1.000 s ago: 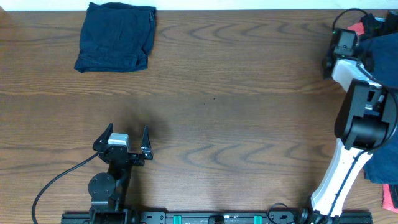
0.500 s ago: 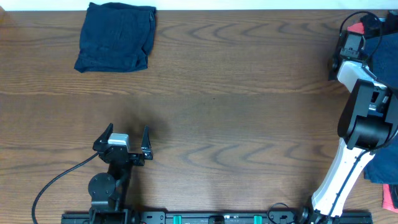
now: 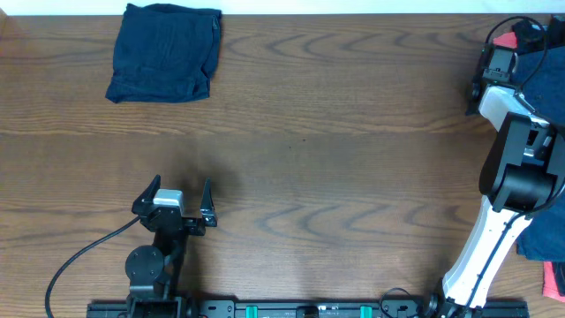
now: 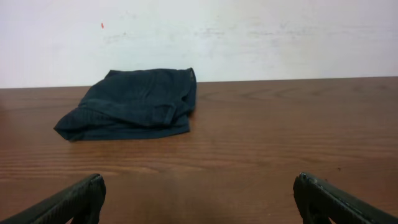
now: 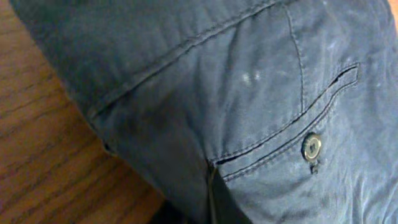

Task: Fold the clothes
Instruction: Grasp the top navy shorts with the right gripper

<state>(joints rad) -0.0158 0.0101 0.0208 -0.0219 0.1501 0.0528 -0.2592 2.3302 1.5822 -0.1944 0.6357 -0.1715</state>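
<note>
A folded navy bundle of clothes [image 3: 165, 53] lies at the table's far left corner, and the left wrist view shows this bundle [image 4: 134, 102] ahead by the white wall. My left gripper [image 3: 183, 184] rests near the front left, open and empty [image 4: 198, 183], well short of the bundle. My right gripper [image 3: 501, 42] is at the far right edge, over a heap of blue clothes [image 3: 546, 71]. In the right wrist view it [image 5: 211, 190] is shut, pinching a crease of blue cloth [image 5: 249, 81] beside a buttoned pocket [image 5: 311, 147].
Something red [image 3: 505, 39] pokes out beside the heap at the far right. More dark cloth [image 3: 540, 240] and another red item [image 3: 554, 283] lie at the right edge near the front. The left arm's black cable [image 3: 84, 252] loops at the front left.
My right gripper moved a little down onto the heap and went from open to shut on the blue cloth. The left arm and folded bundle have not moved.
</note>
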